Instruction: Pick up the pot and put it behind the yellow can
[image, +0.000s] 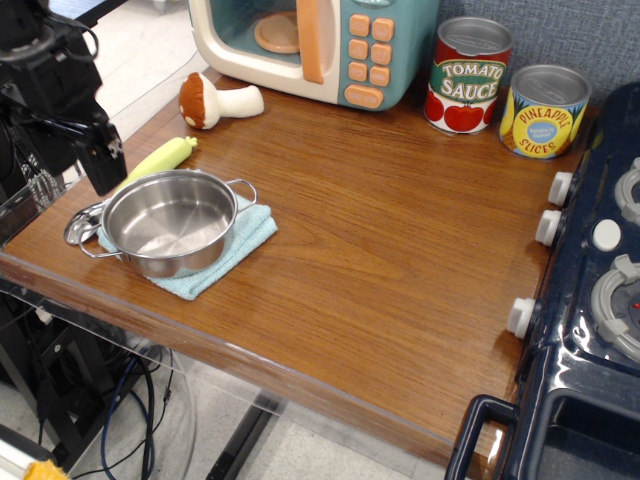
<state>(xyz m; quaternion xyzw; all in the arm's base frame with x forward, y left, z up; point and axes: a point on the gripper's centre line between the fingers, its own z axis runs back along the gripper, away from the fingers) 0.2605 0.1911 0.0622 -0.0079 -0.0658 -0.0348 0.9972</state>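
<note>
The shiny steel pot (168, 222) with two wire loop handles stands empty on a light blue cloth (250, 235) at the table's front left. The yellow can (543, 112), labelled Pineapple Slices, stands at the back right beside the stove. My black gripper (100, 168) hangs at the far left edge, just left of and above the pot, not touching it. Only one dark finger shows clearly, but the jaws stand wide open. It holds nothing that I can see.
A red Tomato Sauce can (470, 85) stands left of the yellow can. A toy microwave (320, 45) is at the back, with a toy mushroom (215, 100) in front of it. A yellow-green vegetable (158, 160) and a metal utensil (80, 222) lie beside the pot. A dark blue stove (600, 300) is at the right.
</note>
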